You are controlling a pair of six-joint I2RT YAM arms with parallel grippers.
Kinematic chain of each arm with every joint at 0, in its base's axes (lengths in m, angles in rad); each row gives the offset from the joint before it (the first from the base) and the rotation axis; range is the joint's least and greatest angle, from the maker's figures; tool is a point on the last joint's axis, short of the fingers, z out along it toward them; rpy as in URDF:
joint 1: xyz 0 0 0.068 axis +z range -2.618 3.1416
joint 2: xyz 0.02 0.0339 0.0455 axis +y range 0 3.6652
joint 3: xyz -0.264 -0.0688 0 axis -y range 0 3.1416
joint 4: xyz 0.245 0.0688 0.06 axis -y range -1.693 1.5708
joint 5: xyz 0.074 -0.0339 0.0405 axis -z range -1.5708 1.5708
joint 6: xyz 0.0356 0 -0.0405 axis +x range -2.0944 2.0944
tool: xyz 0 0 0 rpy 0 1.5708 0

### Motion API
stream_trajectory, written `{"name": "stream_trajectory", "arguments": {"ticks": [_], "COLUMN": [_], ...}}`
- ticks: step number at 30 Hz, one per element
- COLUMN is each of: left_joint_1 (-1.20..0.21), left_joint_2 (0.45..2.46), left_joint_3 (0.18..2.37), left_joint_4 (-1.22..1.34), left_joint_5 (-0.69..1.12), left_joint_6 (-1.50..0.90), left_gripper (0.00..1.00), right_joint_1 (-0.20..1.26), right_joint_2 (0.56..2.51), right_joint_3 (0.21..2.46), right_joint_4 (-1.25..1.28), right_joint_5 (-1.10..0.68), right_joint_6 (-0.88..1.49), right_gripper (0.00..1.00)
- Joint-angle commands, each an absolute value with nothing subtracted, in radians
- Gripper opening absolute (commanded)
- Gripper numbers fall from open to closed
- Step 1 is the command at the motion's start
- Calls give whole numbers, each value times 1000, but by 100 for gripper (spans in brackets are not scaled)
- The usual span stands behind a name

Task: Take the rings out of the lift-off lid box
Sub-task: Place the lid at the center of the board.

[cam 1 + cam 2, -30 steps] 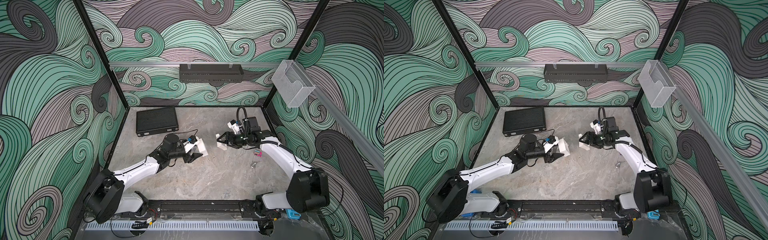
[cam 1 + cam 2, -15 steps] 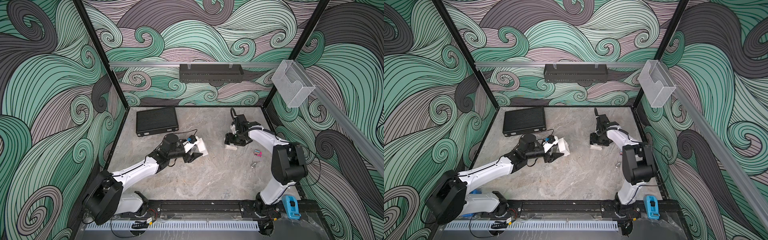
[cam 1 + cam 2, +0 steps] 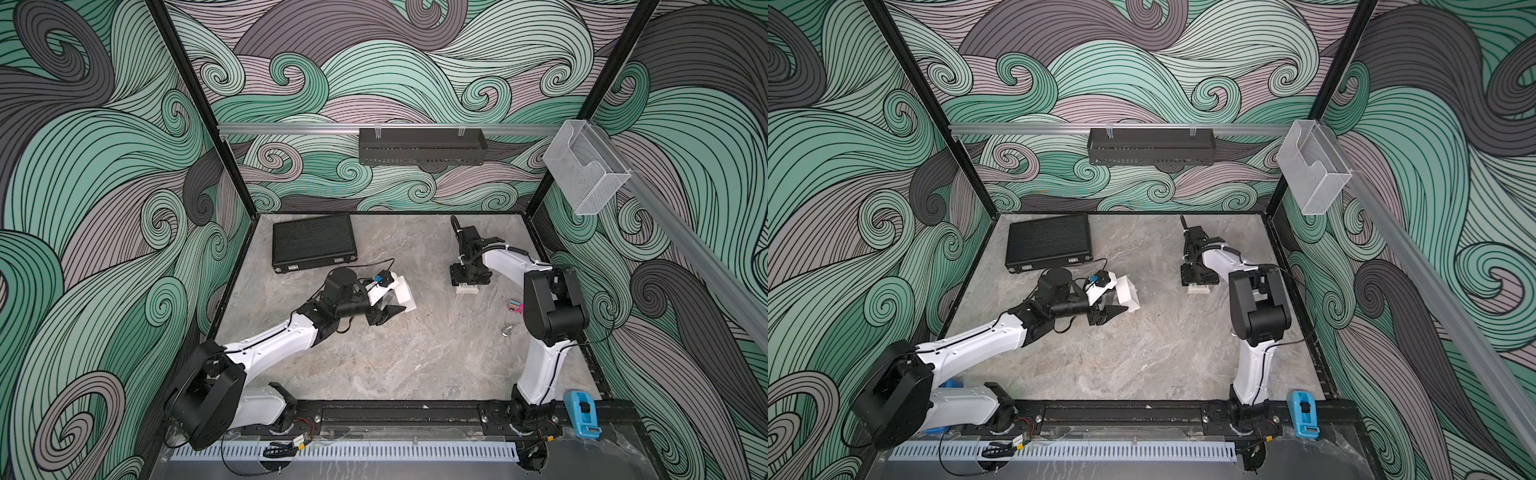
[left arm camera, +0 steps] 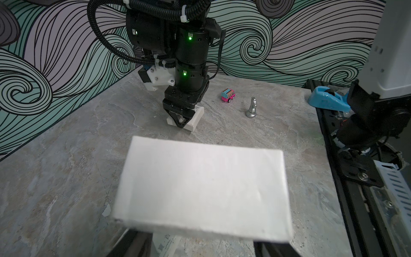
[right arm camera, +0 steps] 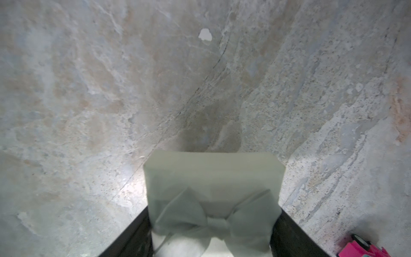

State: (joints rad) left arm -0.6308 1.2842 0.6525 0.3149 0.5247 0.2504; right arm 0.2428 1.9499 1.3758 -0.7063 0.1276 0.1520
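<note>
both top views: left pincer (image 3: 392,312) clamps white box (image 3: 405,297), right pincer (image 3: 467,284) open around lid (image 3: 464,291)

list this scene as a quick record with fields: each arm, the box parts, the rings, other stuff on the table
left end effector: shut on the white box, held above the table
right end effector: open around the bow-topped lid, lid down on the table
rings: none visible in any view
other items: pink-and-teal toy car, small silver piece, black case
</note>
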Motion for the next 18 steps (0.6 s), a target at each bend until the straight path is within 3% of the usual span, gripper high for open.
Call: {"name": "stream_trajectory", "arguments": {"ticks": [1, 7, 11, 15, 18], "left_joint_1": [-637, -637, -637, -637, -637], "left_joint_2": [1264, 1262, 1263, 1261, 1262], "left_joint_3": [672, 670, 670, 673, 676], "left_joint_4": [334, 335, 340, 339, 340], "left_joint_5": [531, 529, 529, 529, 530], "left_joint_6": [241, 242, 242, 242, 242], "left_gripper": [56, 56, 56, 56, 56], "right_joint_1": [247, 247, 247, 247, 247], "right_joint_2": [1981, 1990, 1948, 1817, 1679], "right_joint_3": [1402, 1411, 1402, 1381, 1348], "right_joint_4": [-702, -698, -718, -769, -791], "right_joint_5": [152, 128, 133, 100, -37], "right_joint_6": [133, 124, 118, 118, 121], "right_gripper": [76, 84, 97, 99, 99]}}
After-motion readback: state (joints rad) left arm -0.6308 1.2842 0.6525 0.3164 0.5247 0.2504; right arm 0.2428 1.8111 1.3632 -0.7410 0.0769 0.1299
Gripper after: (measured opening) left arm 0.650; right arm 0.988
